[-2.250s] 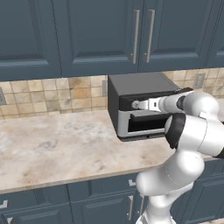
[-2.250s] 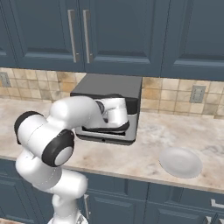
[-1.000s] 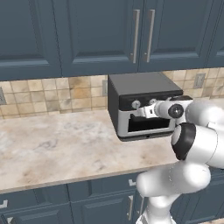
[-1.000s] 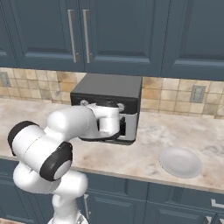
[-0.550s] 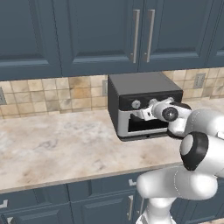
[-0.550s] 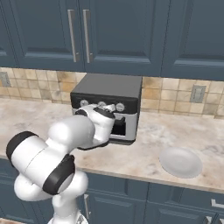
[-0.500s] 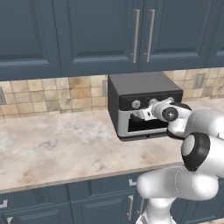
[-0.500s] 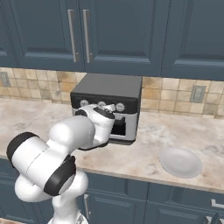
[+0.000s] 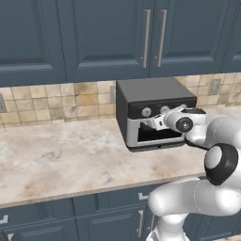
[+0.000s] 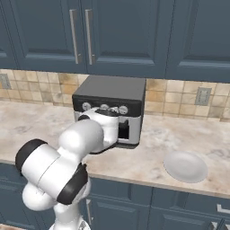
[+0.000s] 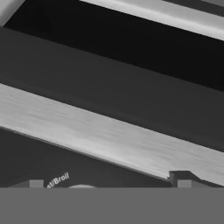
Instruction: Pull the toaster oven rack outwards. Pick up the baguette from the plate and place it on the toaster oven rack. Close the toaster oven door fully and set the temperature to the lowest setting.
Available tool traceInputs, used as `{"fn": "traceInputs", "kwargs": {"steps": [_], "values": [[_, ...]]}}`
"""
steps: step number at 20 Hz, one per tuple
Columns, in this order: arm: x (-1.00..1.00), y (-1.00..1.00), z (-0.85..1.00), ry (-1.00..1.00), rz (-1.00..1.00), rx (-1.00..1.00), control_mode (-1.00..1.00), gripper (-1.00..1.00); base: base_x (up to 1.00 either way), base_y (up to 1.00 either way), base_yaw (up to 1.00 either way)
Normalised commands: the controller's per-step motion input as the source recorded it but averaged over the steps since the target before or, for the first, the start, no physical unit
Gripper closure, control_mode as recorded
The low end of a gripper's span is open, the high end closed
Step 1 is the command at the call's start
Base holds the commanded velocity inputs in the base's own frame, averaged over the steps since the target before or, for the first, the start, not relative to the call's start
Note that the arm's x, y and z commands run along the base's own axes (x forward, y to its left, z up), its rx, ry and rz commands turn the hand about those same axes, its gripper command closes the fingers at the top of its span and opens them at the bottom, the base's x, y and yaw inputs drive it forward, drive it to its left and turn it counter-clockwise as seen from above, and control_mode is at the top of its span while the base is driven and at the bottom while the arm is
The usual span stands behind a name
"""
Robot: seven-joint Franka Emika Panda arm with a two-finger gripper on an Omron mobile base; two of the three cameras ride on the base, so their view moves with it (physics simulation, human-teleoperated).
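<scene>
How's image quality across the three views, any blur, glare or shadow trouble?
Left base view: sharp, flat even render light, no glare; the toaster oven throws only a soft shadow on the counter. Right base view: equally clean, the plate is pale with little contrast against the marble. Hand view: so close to the oven front that it looks soft and nearly grey, the window slot pure black.

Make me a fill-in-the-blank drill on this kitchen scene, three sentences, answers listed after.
1. The toaster oven stands on the counter with its door ____.
2. The plate lying to the oven's right holds ____.
3. The gripper is up at the oven's black control strip, level with its three silver ____.

Missing words: shut; nothing; knobs
</scene>
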Motion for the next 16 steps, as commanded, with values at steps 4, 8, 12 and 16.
{"fn": "traceInputs", "kwargs": {"steps": [4, 8, 12, 16], "values": [[0.28, -0.02, 0.0, -0.27, 0.04, -0.55, -1.0, -1.0, 0.0, 0.0, 0.0], [0.22, 0.02, 0.0, -0.3, 0.06, -0.72, -1.0, -1.0, 0.0, 0.0, 0.0], [0.27, 0.22, -0.03, -0.35, 0.1, -0.9, -1.0, -1.0, 0.0, 0.0, 0.0], [0.28, 0.29, -0.04, -0.31, 0.1, -1.0, -1.0, -1.0, 0.0, 0.0, 0.0]]}}
